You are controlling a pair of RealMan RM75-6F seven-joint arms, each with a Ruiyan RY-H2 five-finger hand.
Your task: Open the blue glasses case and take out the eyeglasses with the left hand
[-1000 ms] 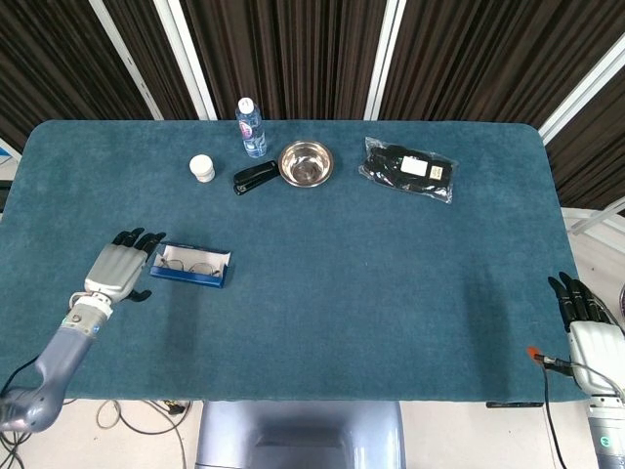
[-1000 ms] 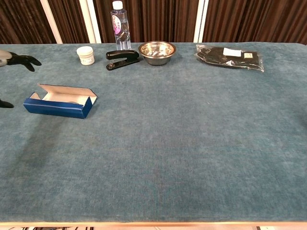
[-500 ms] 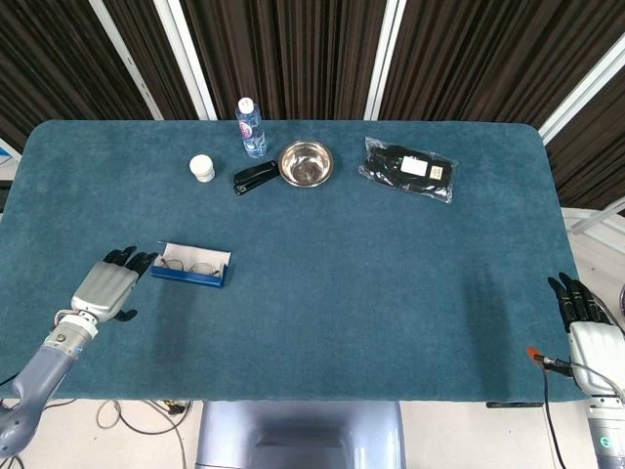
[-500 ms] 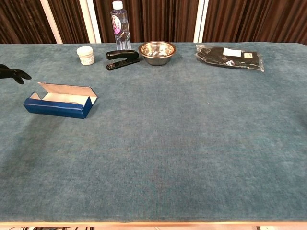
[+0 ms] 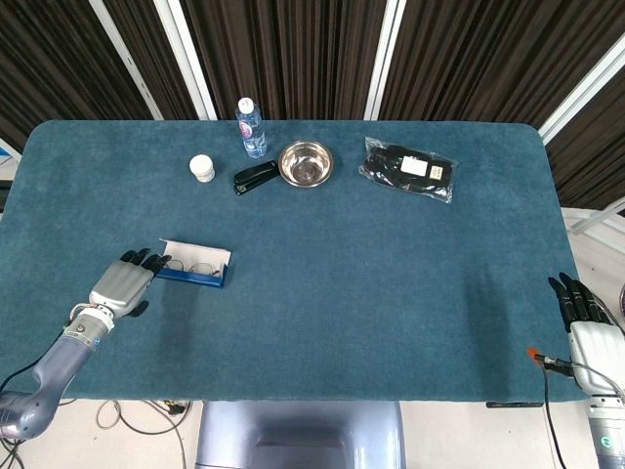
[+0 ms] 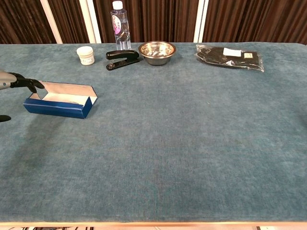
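Now my left hand (image 5: pixel 124 282) — fingers spread, holding nothing — has swung back to the open glasses case (image 5: pixel 195 264) near the table's (image 5: pixel 391 293) left edge; eyeglasses (image 5: pixel 191 267) still inside, so the reach-in comes next.

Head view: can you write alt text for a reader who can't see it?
The left hand reaches toward the open blue glasses case on a teal table, eyeglasses inside. A bottle, jar, stapler, bowl and black packet line the far edge.

Teal table (image 5: pixel 342 274) – blue glasses case (image 6: pixel 57 106), white inside; black stapler (image 5: pixel 255 179); silver bowl (image 5: pixel 306 163); white jar (image 5: pixel 202 168).
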